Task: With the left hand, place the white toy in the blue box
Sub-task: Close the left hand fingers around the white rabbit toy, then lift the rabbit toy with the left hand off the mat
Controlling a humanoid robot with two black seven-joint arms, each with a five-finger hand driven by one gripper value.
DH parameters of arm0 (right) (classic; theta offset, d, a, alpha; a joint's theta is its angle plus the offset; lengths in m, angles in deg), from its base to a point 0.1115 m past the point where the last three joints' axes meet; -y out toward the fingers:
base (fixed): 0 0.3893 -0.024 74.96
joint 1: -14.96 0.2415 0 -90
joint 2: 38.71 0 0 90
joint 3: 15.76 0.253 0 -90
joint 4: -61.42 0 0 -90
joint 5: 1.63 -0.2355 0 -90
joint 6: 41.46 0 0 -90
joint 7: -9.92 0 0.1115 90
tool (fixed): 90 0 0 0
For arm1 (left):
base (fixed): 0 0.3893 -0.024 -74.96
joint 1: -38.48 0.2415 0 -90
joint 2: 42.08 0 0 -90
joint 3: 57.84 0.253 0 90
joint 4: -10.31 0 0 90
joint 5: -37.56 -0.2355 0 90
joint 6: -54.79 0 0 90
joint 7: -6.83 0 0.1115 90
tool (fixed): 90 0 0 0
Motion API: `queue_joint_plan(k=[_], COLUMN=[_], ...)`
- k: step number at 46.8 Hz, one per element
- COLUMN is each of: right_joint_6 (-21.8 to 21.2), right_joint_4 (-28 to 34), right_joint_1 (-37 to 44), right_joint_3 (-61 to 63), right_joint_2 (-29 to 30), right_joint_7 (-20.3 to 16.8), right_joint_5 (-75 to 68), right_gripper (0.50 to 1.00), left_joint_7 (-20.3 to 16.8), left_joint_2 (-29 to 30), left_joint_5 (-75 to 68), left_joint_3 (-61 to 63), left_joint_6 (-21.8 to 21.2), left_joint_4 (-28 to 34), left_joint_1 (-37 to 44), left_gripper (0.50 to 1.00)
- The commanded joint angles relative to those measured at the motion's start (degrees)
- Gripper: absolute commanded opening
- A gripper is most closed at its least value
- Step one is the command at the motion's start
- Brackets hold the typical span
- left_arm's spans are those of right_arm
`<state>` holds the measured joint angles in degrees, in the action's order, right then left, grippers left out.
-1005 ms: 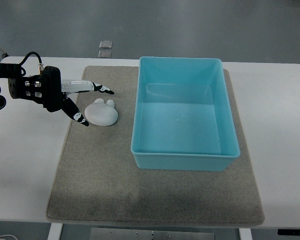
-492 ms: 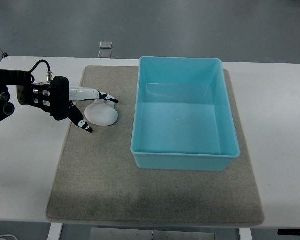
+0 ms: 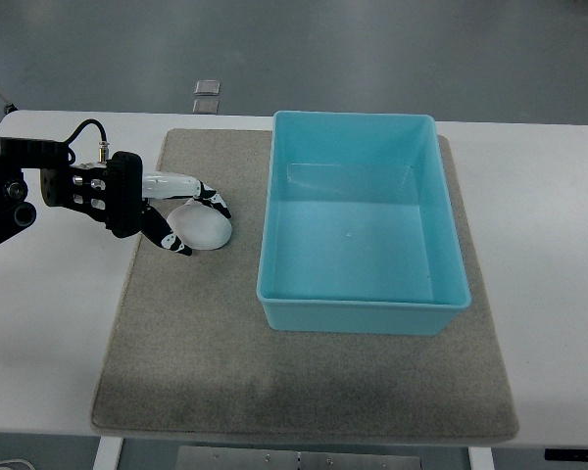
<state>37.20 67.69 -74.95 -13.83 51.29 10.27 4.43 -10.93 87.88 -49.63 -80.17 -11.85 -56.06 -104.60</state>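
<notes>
A big white table (image 3: 559, 245) is holding a gray mat (image 3: 196, 362). On the mat, the blue box (image 3: 358, 315) is sitting empty. Just left of it, the white toy (image 3: 204, 229) is lying on the mat. The left hand (image 3: 167, 208) has been moving in since a second ago, and now its fingers (image 3: 213, 199) are curling around the toy, touching it. The toy is not lifted yet, so I think the grab is almost done.
</notes>
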Motion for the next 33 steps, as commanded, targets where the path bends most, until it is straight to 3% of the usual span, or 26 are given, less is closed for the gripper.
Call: queue_joint_plan(k=[1,4,13,33], right_joint_6=[0.00,0.00,0.00,0.00], right_joint_4=[0.06,0.06,-0.03,-0.03], right_joint_1=[0.00,0.00,0.00,0.00], right_joint_3=[0.00,0.00,0.00,0.00], right_joint_2=[0.00,0.00,0.00,0.00], right_joint_7=[0.00,0.00,0.00,0.00], right_joint_5=[0.00,0.00,0.00,0.00], right_gripper=[0.936,0.936,0.936,0.936], left_joint_7=[0.00,0.00,0.00,0.00], left_joint_2=[0.03,0.03,0.03,0.47], left_joint_5=[0.00,-0.09,-0.27,-0.44], left_joint_3=[0.01,0.01,0.01,-0.08], left_joint_6=[0.02,0.02,-0.15,-4.99], left_joint_4=[0.10,0.10,0.10,0.19], left_joint_1=[-0.18,-0.18,-0.35,-0.62], left_gripper=[0.686,0.592,0.500,0.500])
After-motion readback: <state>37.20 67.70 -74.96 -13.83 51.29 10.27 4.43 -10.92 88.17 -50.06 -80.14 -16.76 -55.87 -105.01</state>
